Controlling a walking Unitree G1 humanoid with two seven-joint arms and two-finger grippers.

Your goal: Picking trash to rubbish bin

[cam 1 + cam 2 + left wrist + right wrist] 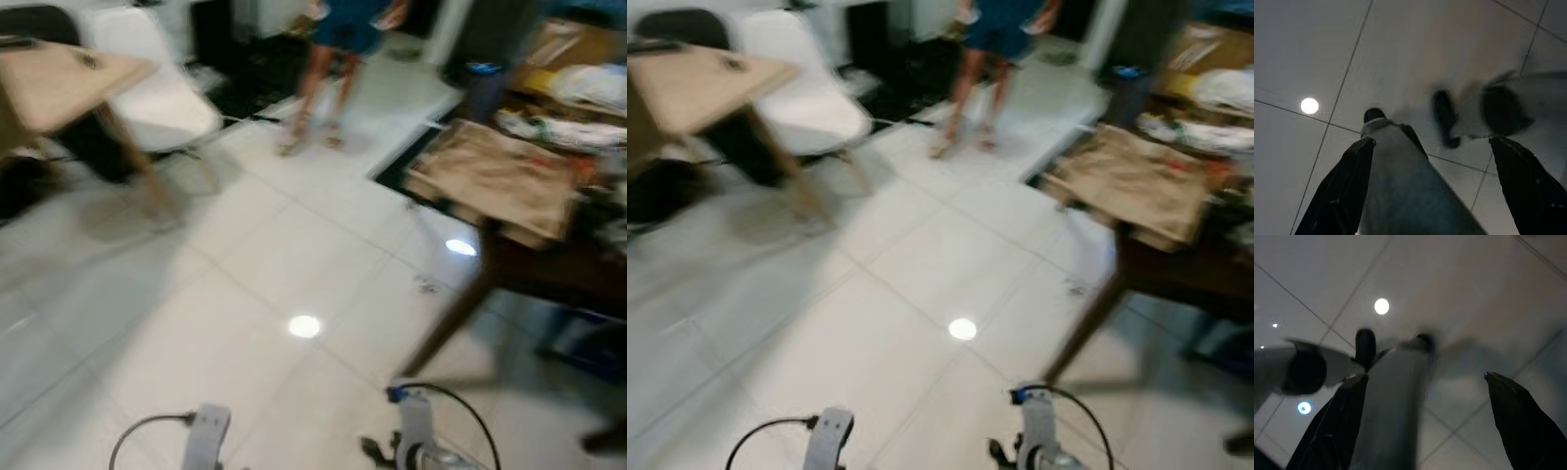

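Note:
Both arms hang low at the bottom of the blurred head views, the left arm (pixel 204 433) and the right arm (pixel 416 436), each with a black cable. My left gripper (pixel 1430 141) is open over the white floor tiles, its two black fingers (pixel 1337 196) spread wide and holding nothing. My right gripper (pixel 1424 376) is also open and holds nothing. A grey part of my own body runs between the fingers in each wrist view. I cannot make out any trash or rubbish bin with certainty.
A dark table (pixel 549 269) at the right carries a brown cardboard tray (pixel 495 176) and plastic bags. At the left stand a light wooden table (pixel 59 83) and a white chair (pixel 157 93). A person (pixel 338 59) in blue stands at the back. Glossy white tile floor (pixel 245 294) lies ahead.

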